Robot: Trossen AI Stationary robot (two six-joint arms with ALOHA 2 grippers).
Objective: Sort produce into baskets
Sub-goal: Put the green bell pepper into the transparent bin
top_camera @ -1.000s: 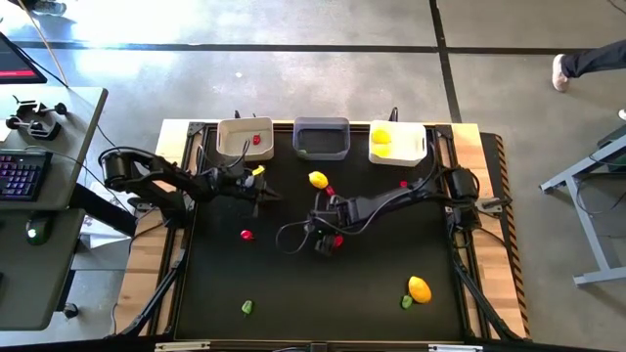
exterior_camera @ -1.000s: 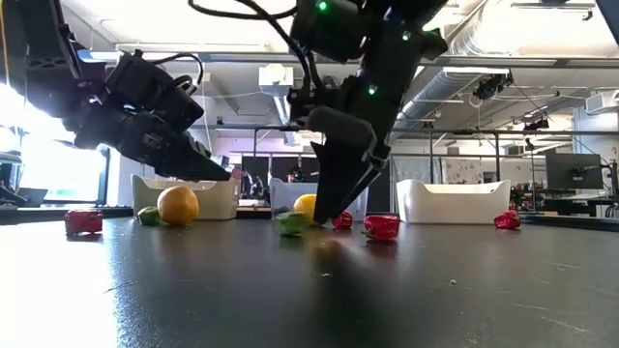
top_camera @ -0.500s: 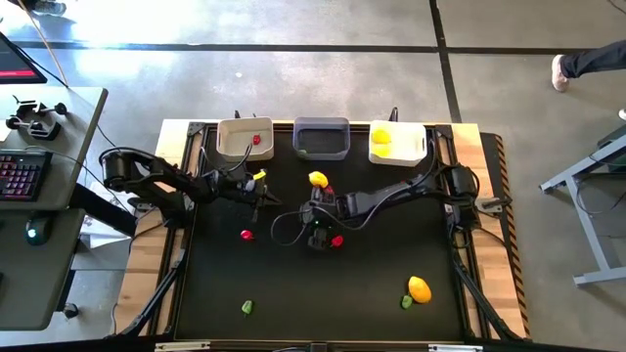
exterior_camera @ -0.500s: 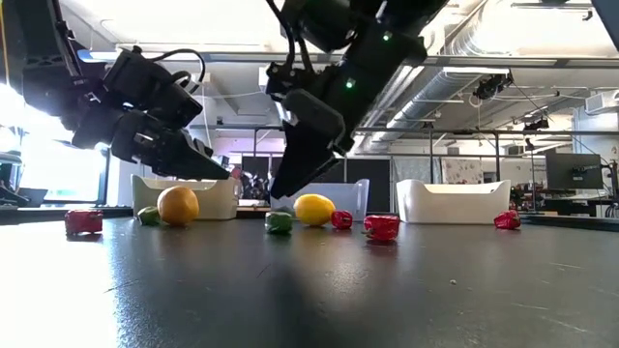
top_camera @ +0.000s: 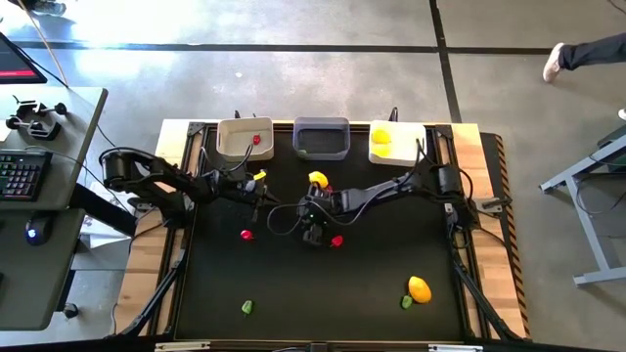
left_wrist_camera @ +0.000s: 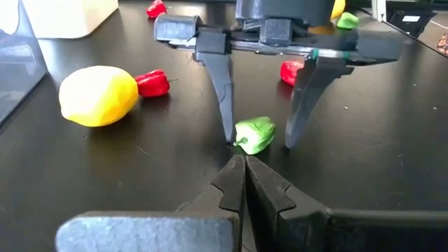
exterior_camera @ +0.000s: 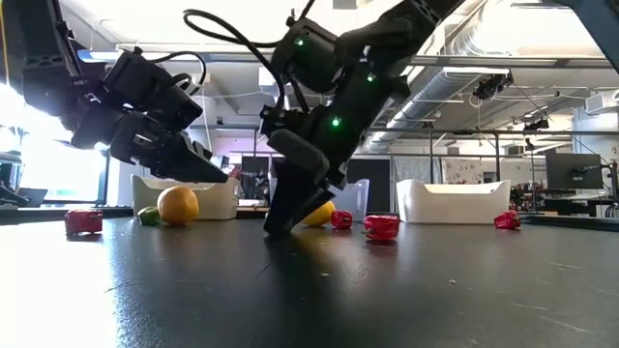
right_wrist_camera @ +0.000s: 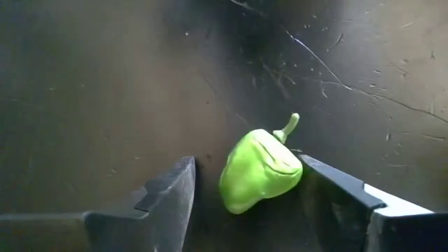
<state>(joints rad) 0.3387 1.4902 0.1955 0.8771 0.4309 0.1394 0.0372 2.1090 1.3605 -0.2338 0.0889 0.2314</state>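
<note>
Produce is half sorted at best: a green pepper [right_wrist_camera: 259,170] lies on the black mat [top_camera: 323,293] near the middle of the table, and the right gripper [left_wrist_camera: 259,140] has just come down around it. A second ago those fingers hung beside a red piece farther right; now they stand spread with a tip on each side of the pepper, near it but not yet pinching, so I judge the squeeze comes next. Just behind it sit a lemon [top_camera: 317,179] and a small red piece [left_wrist_camera: 152,82], and another red one [top_camera: 336,241] lies just to its right, close enough that a sloppy close could nudge them. Farther off, a red piece [top_camera: 245,235] lies to the left, a green one [top_camera: 248,307] near the front edge, and a lemon with a green piece [top_camera: 418,289] at front right. Along the far edge stand three baskets: the cream one [top_camera: 228,147] holds red, the grey one [top_camera: 305,147] holds a green piece, the white one [top_camera: 416,152] holds lemons. The left gripper [top_camera: 260,190] waits with its fingers pressed together and nothing between them, hovering left of the lemon, unmoved over this last second.
</note>
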